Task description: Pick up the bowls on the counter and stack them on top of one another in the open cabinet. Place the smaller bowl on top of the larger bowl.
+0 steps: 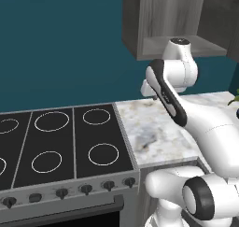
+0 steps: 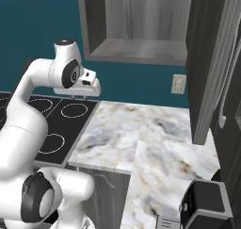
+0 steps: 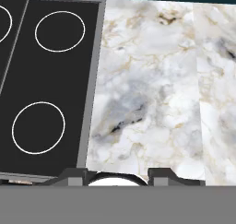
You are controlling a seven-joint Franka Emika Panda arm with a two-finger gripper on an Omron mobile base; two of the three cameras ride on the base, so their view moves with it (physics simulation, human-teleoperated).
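Neither olive-yellow bowl is in view. My gripper (image 3: pixel 117 176) hangs above the marble counter (image 3: pixel 147 94), close to the stovetop's right edge. Its two dark fingertips (image 3: pixel 71 174) stand wide apart with nothing between them, so it is open. From the right base view the hand with the gripper (image 2: pixel 77 96) sits over the seam between the stovetop and the counter (image 2: pixel 141 138). The open cabinet (image 2: pixel 141 49) is above and to the right of the hand, and its shelf (image 1: pixel 179 46) looks bare.
A black stovetop (image 1: pixel 60 142) with ring burners lies left of the counter (image 1: pixel 154 132). A tall grey cabinet (image 2: pixel 212 58) stands at the right, with a wall outlet (image 2: pixel 178 84) beside it. A dark appliance (image 2: pixel 204 202) sits at the counter's near right corner. Something green (image 1: pixel 235 100) peeks in at the right edge of the left base view.
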